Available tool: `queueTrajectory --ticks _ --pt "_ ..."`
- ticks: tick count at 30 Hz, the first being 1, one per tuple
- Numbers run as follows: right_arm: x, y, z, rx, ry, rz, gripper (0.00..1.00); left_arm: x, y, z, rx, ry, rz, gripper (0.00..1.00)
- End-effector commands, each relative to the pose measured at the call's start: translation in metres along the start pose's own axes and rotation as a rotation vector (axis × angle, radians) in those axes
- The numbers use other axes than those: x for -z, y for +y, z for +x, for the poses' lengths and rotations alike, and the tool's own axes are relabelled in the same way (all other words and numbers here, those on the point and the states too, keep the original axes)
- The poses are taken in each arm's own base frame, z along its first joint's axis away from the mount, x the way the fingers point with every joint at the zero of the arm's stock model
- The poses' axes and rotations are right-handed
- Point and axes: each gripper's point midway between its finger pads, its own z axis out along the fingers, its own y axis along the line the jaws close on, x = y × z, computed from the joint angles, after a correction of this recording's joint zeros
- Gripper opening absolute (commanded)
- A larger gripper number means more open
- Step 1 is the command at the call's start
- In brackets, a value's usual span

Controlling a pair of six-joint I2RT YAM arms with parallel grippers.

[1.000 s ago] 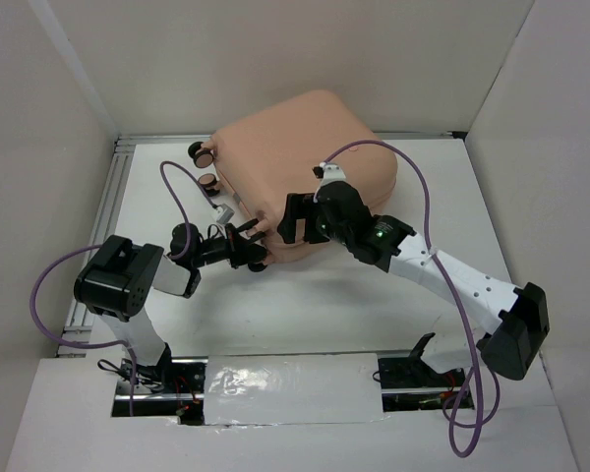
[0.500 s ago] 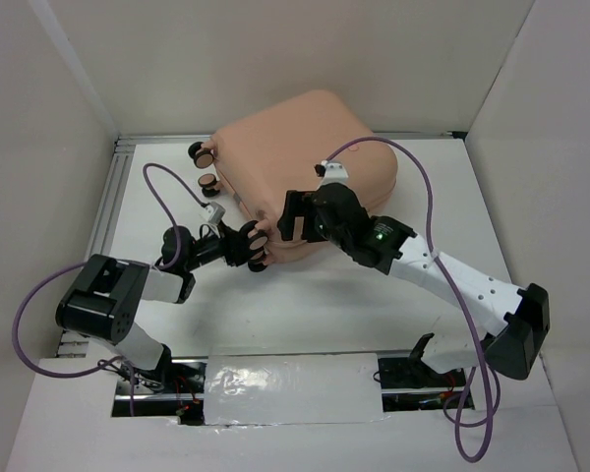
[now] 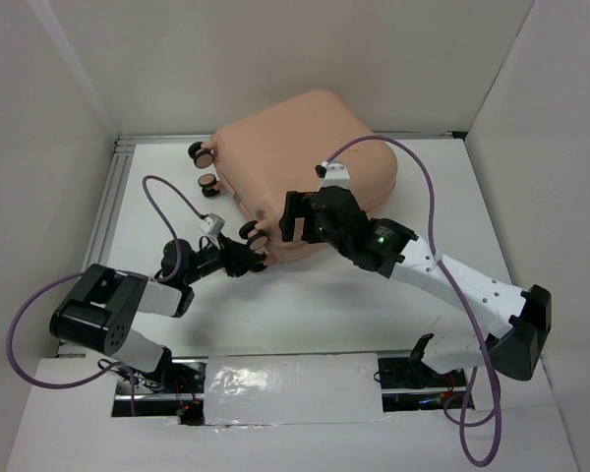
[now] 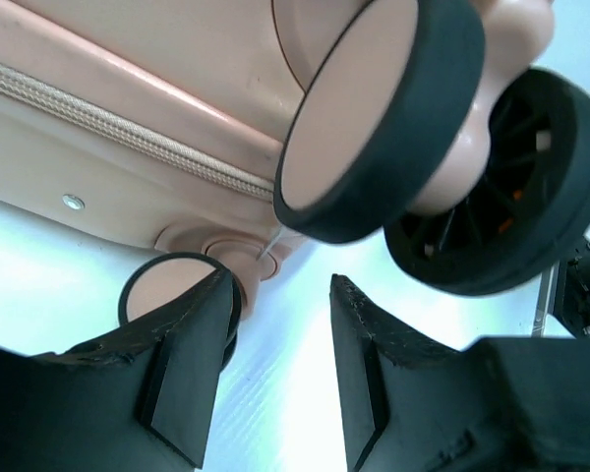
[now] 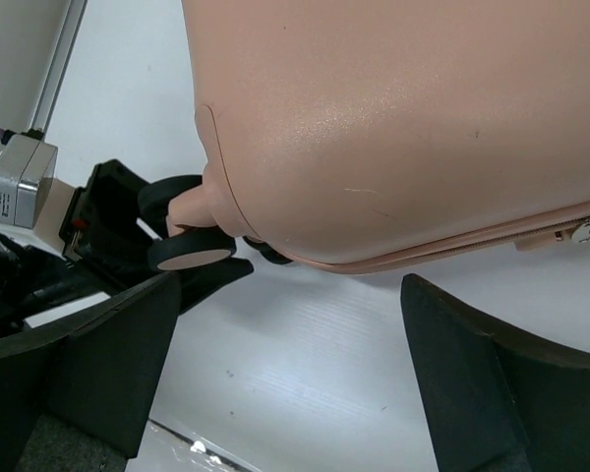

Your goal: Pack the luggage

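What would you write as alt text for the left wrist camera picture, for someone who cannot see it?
Close-up of a peach-pink suitcase seen from low down, its black-rimmed wheels filling the upper right and a zipper running along the shell. The black left gripper stands open below, holding nothing.

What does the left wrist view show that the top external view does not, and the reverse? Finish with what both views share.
Only the left wrist view shows the zipper along the seam, a small metal stud below it, and the spokes inside the dark wheel.
Only the top external view shows the shell's whole outline, the right gripper open at its near edge, and the purple cables.
Both show the peach luggage and the left gripper, open, at its near wheels.
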Motion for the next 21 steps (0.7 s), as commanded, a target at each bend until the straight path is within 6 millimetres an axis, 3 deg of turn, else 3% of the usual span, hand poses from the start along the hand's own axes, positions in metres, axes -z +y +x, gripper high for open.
queueTrajectory --ticks 1,6,12,21 --pt "0.015 0.002 -0.02 0.008 -0.052 -0.005 0.99 0.0 -0.014 -0.022 -0.12 -0.088 0.063 0.57" --pt "0.012 -0.001 -0.013 0.013 -0.042 0.001 0.99 0.001 -0.014 -0.023 -0.128 -0.141 0.055 0.58" --pt "0.01 -0.002 -0.007 0.005 -0.031 -0.003 0.99 -0.011 -0.023 -0.026 -0.126 -0.175 0.135 0.58" --pt "0.009 -0.003 -0.007 0.008 -0.03 0.011 0.99 -0.026 -0.019 -0.036 -0.133 -0.207 0.153 0.57"
